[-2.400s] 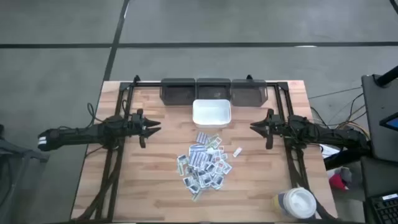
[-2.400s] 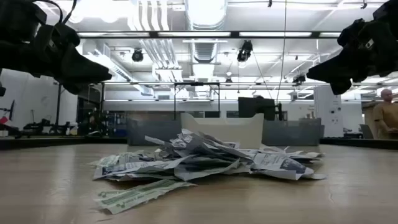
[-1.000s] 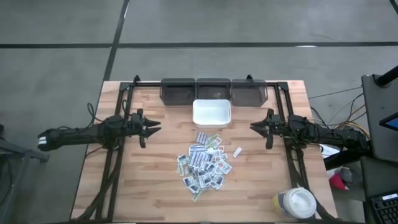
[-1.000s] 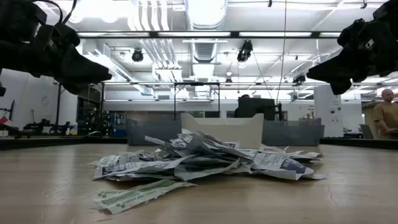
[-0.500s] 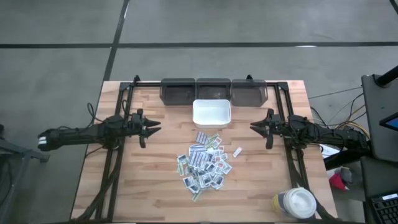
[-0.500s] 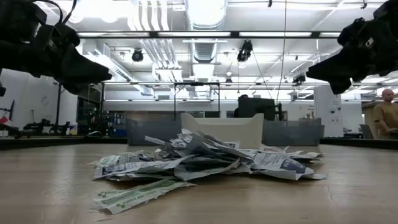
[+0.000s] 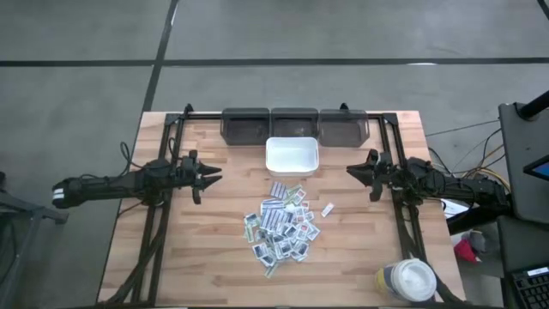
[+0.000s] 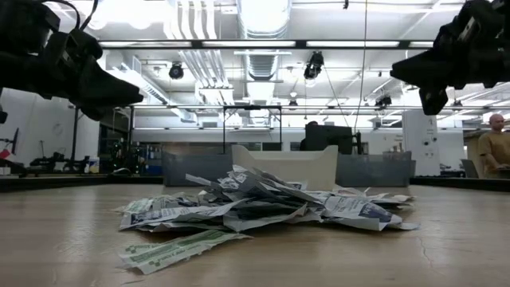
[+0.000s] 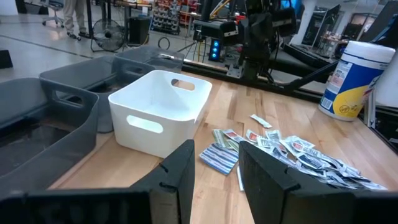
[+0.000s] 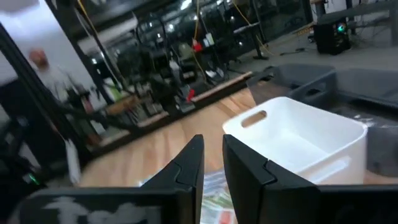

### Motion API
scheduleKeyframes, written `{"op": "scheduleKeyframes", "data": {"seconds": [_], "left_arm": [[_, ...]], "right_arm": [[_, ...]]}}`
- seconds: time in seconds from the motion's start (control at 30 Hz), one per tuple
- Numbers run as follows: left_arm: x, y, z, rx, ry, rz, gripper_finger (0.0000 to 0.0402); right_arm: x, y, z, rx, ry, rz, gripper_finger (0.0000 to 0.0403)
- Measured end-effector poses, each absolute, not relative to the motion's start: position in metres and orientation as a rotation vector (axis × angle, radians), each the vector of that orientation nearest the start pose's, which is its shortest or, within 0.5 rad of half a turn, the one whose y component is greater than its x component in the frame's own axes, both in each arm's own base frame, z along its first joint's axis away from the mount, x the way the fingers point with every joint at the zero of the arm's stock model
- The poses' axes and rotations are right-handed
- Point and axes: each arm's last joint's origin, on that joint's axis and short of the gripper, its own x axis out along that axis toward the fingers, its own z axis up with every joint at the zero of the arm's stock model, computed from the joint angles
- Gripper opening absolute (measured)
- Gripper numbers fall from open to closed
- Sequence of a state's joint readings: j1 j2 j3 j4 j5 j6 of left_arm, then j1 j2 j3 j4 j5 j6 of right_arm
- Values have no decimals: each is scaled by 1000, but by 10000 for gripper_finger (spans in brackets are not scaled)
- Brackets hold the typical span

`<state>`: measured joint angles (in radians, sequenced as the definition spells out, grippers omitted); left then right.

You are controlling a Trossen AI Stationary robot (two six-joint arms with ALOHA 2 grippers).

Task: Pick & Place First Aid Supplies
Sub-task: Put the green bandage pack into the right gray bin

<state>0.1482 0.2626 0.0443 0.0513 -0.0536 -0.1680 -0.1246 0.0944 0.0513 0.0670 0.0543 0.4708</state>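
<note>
Dozens of first aid supplies [image 7: 283, 227] heaped mid-table, just in front of the white tray [image 7: 292, 156]. Both claws up and empty: left gripper [image 7: 211, 176] parted, right gripper [image 7: 353, 174] slightly parted. Best to pinch one edge packet (never the heap).

The right tool [image 7: 352, 172] has shifted a little: seen from above it sits about as far from the white tray [image 7: 292, 156] as before, and in the low view it has risen and tilted, its fingers drawn nearer together.
</note>
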Motion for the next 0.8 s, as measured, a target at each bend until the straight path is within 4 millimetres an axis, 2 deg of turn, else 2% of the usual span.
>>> {"op": "scheduleKeyframes", "data": {"seconds": [0.17,0.33,0.43,0.63,0.8], "left_arm": [[111,18,161,-173,150,215,120],[111,18,162,-173,150,215,120],[111,18,161,-173,150,215,120],[111,18,161,-208,146,217,120],[111,18,161,-209,147,217,120]], "right_arm": [[102,-13,180,623,-47,-136,46],[109,-9,198,698,41,-55,43],[118,-6,211,718,223,-57,43],[139,0,233,673,721,-133,43],[167,0,248,541,916,-125,43]]}}
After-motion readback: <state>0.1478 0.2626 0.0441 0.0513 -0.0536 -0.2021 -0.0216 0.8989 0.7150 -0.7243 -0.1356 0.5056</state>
